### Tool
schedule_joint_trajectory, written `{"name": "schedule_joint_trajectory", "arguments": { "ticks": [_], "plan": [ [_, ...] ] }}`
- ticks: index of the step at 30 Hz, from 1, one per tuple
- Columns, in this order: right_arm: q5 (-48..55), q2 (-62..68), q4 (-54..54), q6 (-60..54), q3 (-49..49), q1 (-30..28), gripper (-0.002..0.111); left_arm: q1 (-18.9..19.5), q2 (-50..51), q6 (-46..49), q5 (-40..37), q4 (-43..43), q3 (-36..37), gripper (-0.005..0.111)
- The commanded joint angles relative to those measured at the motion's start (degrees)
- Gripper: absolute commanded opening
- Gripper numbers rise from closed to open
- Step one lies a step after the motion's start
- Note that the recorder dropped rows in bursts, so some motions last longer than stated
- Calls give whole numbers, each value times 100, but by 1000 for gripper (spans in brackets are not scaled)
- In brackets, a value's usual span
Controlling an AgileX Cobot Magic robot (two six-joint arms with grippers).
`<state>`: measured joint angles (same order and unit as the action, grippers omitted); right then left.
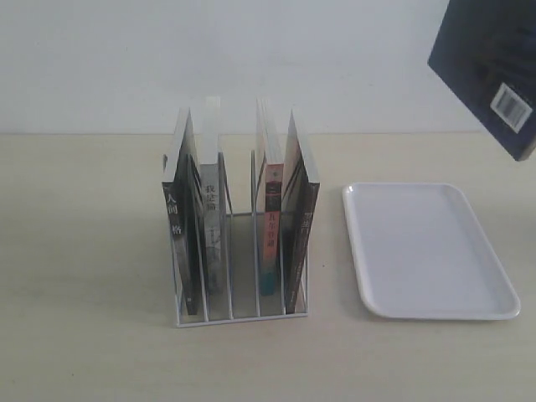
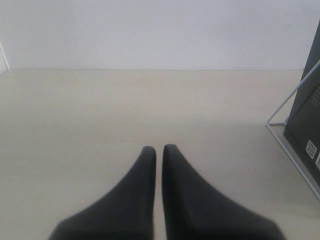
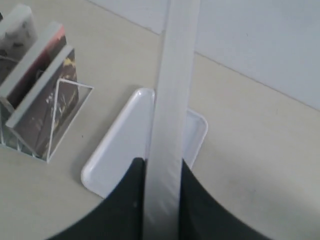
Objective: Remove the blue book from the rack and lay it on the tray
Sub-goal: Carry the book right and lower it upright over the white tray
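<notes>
Right wrist view | your right gripper clamps the blue book aloft by the tray | step: carry | next: tip it flat, lower, let go.

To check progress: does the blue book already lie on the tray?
No, the blue book hangs in the air, clear of the tray.

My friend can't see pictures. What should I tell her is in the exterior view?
A dark blue book hangs tilted in the air at the top right corner, above an empty white tray lying on a pale table. Left of the tray stands a white wire rack holding four upright books, with its middle slot empty.
</notes>
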<state>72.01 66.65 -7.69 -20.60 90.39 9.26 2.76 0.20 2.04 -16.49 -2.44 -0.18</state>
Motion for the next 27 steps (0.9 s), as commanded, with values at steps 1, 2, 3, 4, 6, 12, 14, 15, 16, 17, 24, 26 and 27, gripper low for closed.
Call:
{"name": "schedule_joint_trajectory", "arguments": {
  "ticks": [1,2,3,4,6,12,14,15,16,17,24,26,27],
  "plan": [
    [-205,201,-222,-615,-378,-238,0,1,-20,-13,23,7,18,4],
    [-205,281,-340,-785,-469,-238,0,1,-20,-13,23,7,18,4],
    [-205,362,-527,-1001,-564,-238,0,1,-20,-13,23,7,18,4],
    [-205,452,-746,-1199,-654,-238,0,1,-20,-13,23,7,18,4],
    [-205,644,-1017,-1514,-821,-238,0,1,-20,-13,23,7,18,4],
    [-205,1190,-1040,-1918,-1115,-238,0,1,-20,-13,23,7,18,4],
    [-205,1356,-1144,-1964,-1115,-238,0,1,-20,-13,23,7,18,4],
    [-205,1416,-1189,-2031,-1115,-238,0,1,-20,-13,23,7,18,4],
    [-205,1465,-1205,-2063,-1115,-238,0,1,-20,-13,23,7,18,4],
    [-205,1517,-1205,-2076,-1115,-238,0,1,-20,-13,23,7,18,4],
    [-205,1583,-418,-1312,-981,-238,0,1,-20,-13,23,7,18,4],
    [-205,1572,-16,-560,-814,-238,0,1,-20,-13,23,7,18,4],
    [-205,1572,114,-255,-730,-238,0,1,-20,-13,23,7,18,4]
  ]
}}
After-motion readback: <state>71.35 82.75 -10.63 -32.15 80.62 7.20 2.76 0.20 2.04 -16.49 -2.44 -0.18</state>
